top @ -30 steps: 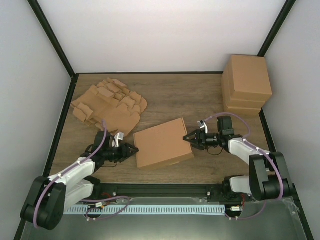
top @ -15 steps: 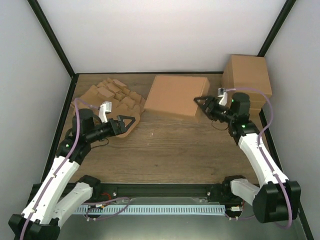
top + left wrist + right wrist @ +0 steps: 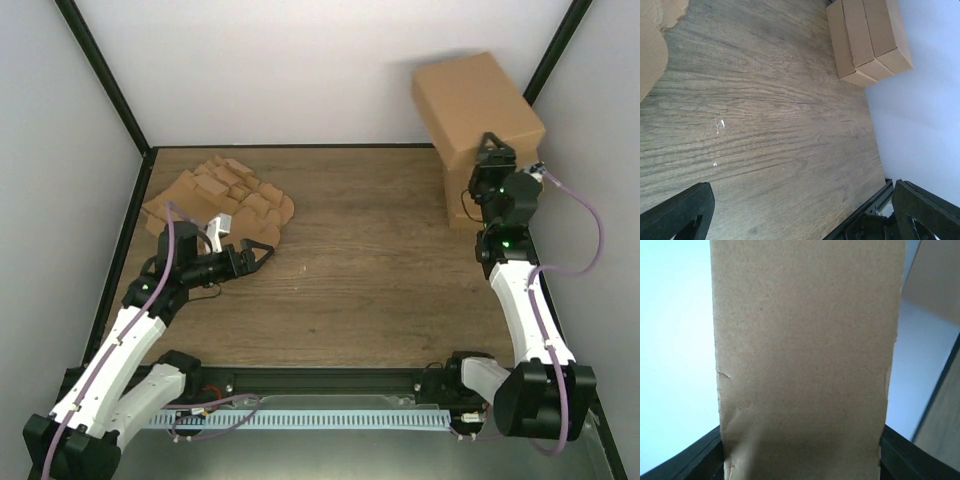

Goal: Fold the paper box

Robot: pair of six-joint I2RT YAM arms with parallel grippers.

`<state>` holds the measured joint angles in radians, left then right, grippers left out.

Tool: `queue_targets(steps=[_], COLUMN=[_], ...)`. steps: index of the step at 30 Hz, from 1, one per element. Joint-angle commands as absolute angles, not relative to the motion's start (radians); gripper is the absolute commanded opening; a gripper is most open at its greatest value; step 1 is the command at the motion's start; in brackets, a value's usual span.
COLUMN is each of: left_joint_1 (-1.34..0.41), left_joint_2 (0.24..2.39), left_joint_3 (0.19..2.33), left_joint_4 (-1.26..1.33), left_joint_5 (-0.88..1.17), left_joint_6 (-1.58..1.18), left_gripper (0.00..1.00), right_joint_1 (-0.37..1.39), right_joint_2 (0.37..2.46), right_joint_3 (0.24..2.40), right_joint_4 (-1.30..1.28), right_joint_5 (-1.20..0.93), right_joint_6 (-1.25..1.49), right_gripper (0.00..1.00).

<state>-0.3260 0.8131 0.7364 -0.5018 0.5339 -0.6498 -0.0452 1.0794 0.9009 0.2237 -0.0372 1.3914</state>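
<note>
The wooden table (image 3: 370,280) lies under both arms. The left gripper (image 3: 262,251) hangs well clear of it, and the right gripper (image 3: 494,143) is raised well above it.

The heap of flat cardboard pieces (image 3: 215,195) lies just beyond and to the left of the left gripper's tips. Its near edge is below the fingers, and it does not touch them. In the left wrist view only a rounded corner of the heap shows, at the upper left.

The stack of finished boxes (image 3: 462,205) stands directly beneath the right gripper, partly hidden by that arm. From the left gripper it is far ahead across the table, against the wall.

The paper box (image 3: 470,100), folded closed, is up in the air at the tip of the right gripper, tilted and clear above the stack. In the right wrist view it runs in a broad strip down the middle of the frame, with a black finger (image 3: 687,460) pressed at each lower corner, so this gripper is clamped on the box's near edge.

The left gripper is spread wide with nothing between its fingers (image 3: 677,212), only bare table.
</note>
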Motion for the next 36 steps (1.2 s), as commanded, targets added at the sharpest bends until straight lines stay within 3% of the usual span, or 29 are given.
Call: queue_targets(steps=[1,6,22,36], left_joint_1=[-0.327,-0.326,-0.327,-0.327], left_joint_2=[0.809,0.826,0.903,0.956], left_joint_3=[0.730,0.716,0.711,0.710], left_joint_4=[-0.466,-0.440,-0.395,-0.369], left_joint_5=[0.562,0.586,0.605,0.610], left_joint_6=[-0.641,-0.644,-0.634,-0.624], left_gripper=[1.00,1.00,1.00,1.00], right_joint_1=[-0.112,-0.135,-0.249,-0.259], right_joint_2=[1.073,1.100,1.383,1.502], right_joint_3=[0.863,0.799,0.930,0.981], right_joint_4=[0.422,0.528,0.525,0.540], right_joint_5=[0.192,0.348,0.240,0.125], right_joint_6=[1.543,1.613,1.532,1.416], right_gripper=[0.30,0.30,0.34,0.33])
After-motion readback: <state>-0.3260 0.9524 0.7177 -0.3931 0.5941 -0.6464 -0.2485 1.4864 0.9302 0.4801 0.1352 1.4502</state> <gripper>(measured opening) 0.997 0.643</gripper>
